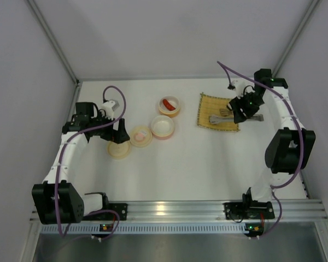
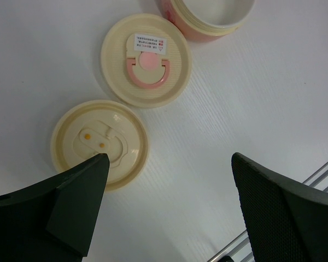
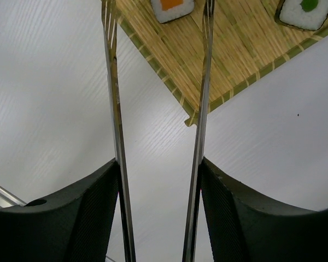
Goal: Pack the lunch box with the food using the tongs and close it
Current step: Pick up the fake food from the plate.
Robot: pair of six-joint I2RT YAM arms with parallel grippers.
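Tongs point(image 3: 116, 109) far right, clamped in the right gripper point(image 3: 159, 180), both arms between its fingers, tips over the bamboo mat point(image 3: 246, 60) — two sushi rolls point(image 3: 172, 6) there. Left gripper point(image 2: 169, 188) gapes wide over two lids point(image 2: 146, 60); two lunch box tiers point(image 1: 162, 136), one holding the sausage point(image 1: 167, 103).

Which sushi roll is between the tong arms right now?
The roll with the orange centre, framed by the tongs on the bamboo mat. The green-centred roll lies outside them, off to the right in the right wrist view.

I count two lunch-box tiers point(image 1: 162, 126) point(image 1: 177, 109), two lids point(image 2: 146, 60) point(image 2: 98, 143), two sushi rolls point(image 3: 172, 6) point(image 3: 303, 13), one sausage point(image 1: 167, 103), one mat point(image 3: 246, 54), one tongs point(image 3: 116, 136).
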